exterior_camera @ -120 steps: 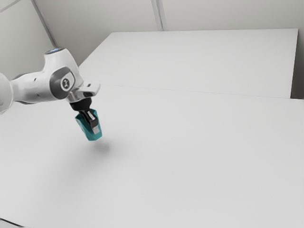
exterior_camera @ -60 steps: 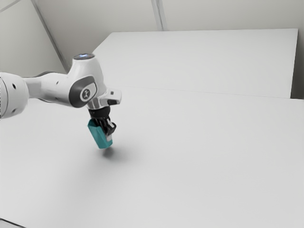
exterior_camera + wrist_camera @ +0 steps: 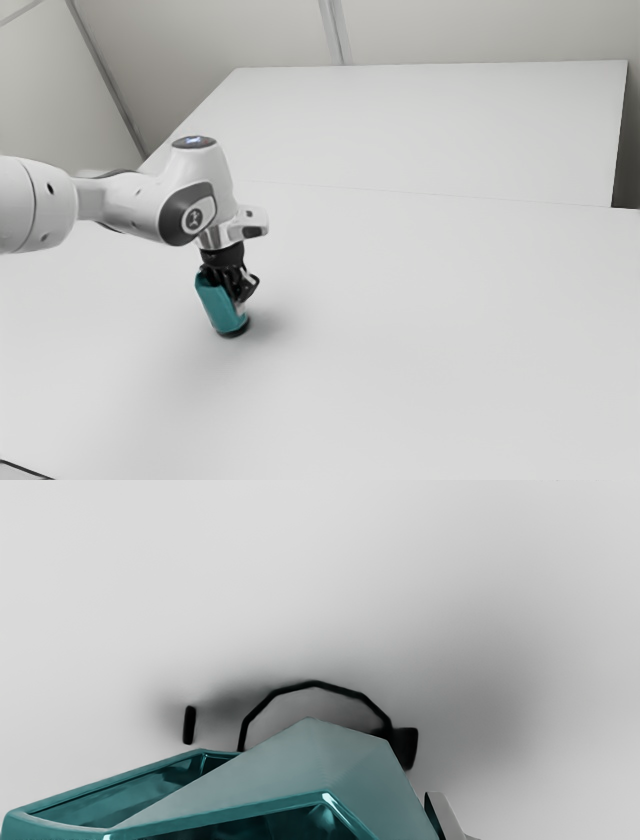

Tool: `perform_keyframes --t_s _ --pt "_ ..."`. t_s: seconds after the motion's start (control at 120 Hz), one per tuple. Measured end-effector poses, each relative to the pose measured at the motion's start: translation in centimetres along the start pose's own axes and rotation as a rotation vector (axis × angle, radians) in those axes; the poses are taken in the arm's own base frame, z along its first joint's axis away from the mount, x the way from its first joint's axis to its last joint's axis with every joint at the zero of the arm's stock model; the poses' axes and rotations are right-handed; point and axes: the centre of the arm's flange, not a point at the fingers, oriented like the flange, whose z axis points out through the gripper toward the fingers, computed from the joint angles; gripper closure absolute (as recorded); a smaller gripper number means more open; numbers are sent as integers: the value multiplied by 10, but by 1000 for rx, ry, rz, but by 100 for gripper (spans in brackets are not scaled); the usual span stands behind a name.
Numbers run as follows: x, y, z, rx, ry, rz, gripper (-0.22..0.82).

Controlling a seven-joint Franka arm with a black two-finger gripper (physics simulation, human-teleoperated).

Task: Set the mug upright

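mug (image 3: pixel 220 306) | long axis tilted, upper end toward exterior view's left | gripper (image 3: pixel 238 302) pinching mug

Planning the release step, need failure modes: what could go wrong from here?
1. Tip-over: the mug leans in the exterior view, so opening the gripper at this angle might let it fall.
2. Slip or twist: its lower end is close to the table, contact unclear. Pressing down while tilted could load one edge and turn the mug in the jaws.
3. Snag: the hand sits right over the mug's open end, so a sideways retreat might drag it over.
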Motion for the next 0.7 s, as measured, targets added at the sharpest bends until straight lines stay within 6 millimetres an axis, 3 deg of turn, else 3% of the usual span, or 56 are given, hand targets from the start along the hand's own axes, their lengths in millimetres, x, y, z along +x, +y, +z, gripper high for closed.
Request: perform_keyframes --t_s 0.092,0.25,0.375,0.508,0.7 --pt "1 1 1 5 1 -19 75" --pt "0 2 -2 5 2 -55 40" --pt "-1 1 -12 11 21 -87 22" --pt "-1 1 -29 26 53 -112 12" --pt "1 8 -65 50 123 -134 5"
